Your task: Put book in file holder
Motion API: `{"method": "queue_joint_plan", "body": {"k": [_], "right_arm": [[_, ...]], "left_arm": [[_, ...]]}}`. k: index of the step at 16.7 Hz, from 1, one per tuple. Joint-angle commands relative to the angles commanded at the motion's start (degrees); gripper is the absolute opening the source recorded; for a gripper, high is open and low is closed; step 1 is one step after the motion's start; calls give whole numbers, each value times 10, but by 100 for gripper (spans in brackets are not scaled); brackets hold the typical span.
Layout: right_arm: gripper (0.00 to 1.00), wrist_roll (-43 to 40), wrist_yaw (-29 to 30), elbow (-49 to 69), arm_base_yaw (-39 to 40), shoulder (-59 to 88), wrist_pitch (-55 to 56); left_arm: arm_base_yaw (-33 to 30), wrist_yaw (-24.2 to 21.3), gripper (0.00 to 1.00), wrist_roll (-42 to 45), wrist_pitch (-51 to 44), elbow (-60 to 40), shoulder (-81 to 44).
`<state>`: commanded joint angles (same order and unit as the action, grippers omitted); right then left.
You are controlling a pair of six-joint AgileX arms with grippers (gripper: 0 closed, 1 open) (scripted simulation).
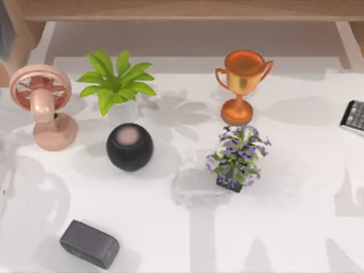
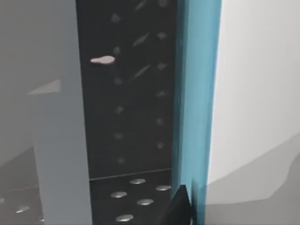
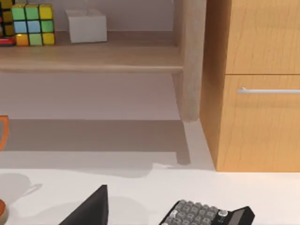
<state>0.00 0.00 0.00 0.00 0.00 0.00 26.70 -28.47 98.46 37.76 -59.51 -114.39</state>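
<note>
The book (image 2: 194, 93) is a thin blue slab standing upright on edge. It stands at the open side of the file holder (image 2: 126, 117), a black perforated box with a dotted floor and a pale grey side wall (image 2: 61, 140). My left gripper (image 2: 191, 208) is shut on the book's near end, and one dark fingertip (image 2: 180, 206) presses against its face. My right gripper (image 3: 93, 211) hangs parked over the table's right side near a calculator.
On the table stand a pink fan (image 1: 42, 105), a green plant (image 1: 114, 82), a black round speaker (image 1: 129, 147), an orange trophy (image 1: 242, 85), a purple flower pot (image 1: 238, 159), a dark grey box (image 1: 90, 243) and a calculator (image 1: 354, 116). Behind are a shelf and wooden drawers (image 3: 262, 84).
</note>
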Motion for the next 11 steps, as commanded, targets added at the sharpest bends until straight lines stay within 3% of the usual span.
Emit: {"method": "queue_joint_plan", "body": {"k": [5,11], "right_arm": [[100,0,0,0,0,0,0],[100,0,0,0,0,0,0]], "left_arm": [[0,0,98,0,0,0,0],[0,0,100,0,0,0,0]]}}
